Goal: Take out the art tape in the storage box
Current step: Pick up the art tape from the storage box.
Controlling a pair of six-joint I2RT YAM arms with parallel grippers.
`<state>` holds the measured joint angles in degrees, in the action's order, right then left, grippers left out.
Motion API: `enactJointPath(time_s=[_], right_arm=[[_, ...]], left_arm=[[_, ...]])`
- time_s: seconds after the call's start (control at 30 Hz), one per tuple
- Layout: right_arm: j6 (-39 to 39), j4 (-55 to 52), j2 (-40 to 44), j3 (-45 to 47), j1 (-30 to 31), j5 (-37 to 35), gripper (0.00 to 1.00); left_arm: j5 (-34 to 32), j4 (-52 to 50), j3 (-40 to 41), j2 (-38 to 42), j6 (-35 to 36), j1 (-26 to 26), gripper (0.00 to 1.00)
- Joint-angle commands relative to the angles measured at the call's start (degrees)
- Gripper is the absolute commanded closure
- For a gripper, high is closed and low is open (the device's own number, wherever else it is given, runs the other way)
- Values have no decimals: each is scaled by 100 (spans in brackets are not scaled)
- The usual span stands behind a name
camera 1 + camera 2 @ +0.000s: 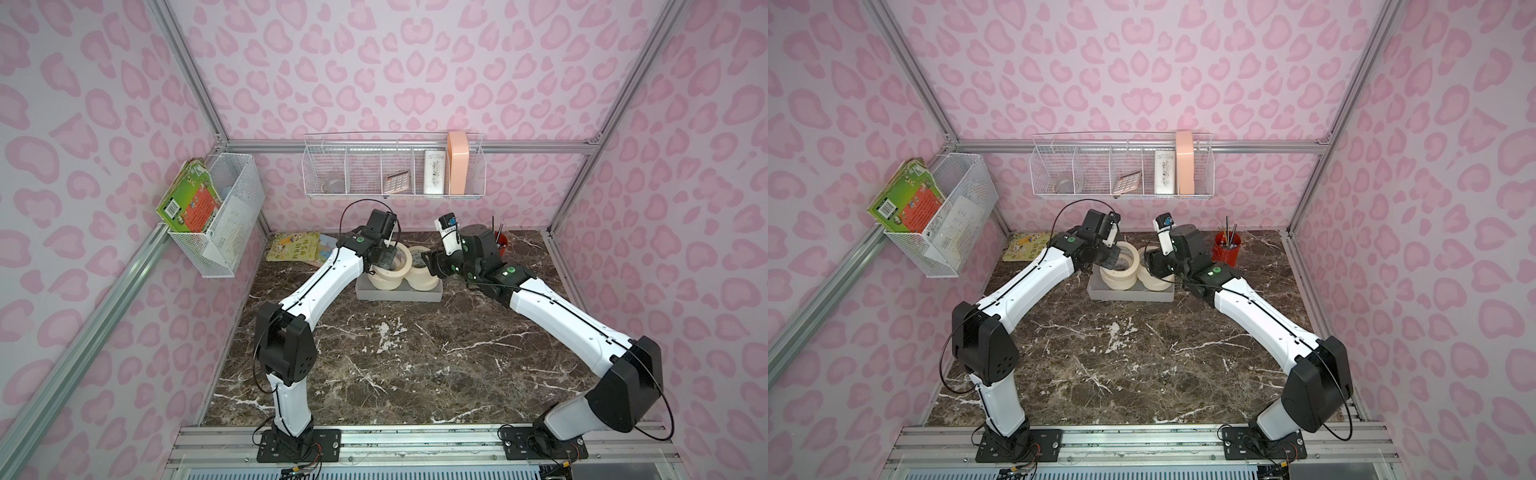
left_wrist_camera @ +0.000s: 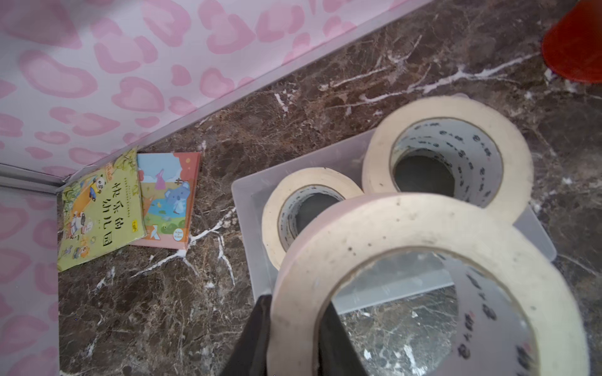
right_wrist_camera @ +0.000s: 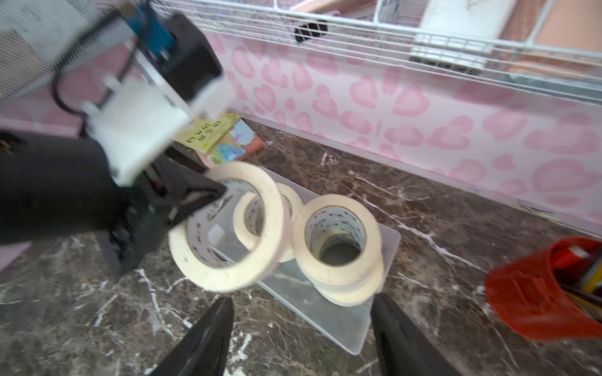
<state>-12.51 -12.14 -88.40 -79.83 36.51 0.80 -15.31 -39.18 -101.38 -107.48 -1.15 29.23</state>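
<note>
Jaws of the left gripper are clenched on the wall of one art tape roll, one finger inside the ring and one outside. They hold it tilted in the air over the left end of the storage box. The right gripper has its jaws apart and empty, near the box's right end. Two stacks of rolls sit in the box, one at its left and one at its right.
</note>
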Motion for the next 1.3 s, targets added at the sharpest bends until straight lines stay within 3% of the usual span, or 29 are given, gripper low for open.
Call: enactJointPath(time_s=[0.0, 0.27, 0.73, 1.03, 1.13, 1.27], right_arm=[[-288, 279, -169, -208, 6, 398, 31], [-508, 102, -568, -317, -163, 582, 32], [-752, 28, -1026, -447, -310, 1190, 44], [-736, -264, -1205, -576, -399, 1003, 82], [-700, -364, -1241, -641, -421, 985, 100], [-598, -488, -1152, -683, -451, 852, 100]], left_arm=[[-106, 140, 55, 112, -117, 173, 100], [-90, 200, 75, 322, -250, 378, 100], [-315, 559, 44, 241, -166, 623, 100], [-363, 667, 118, 368, -122, 636, 100], [-282, 776, 177, 425, -157, 645, 100], [-82, 1012, 292, 521, -165, 645, 98]])
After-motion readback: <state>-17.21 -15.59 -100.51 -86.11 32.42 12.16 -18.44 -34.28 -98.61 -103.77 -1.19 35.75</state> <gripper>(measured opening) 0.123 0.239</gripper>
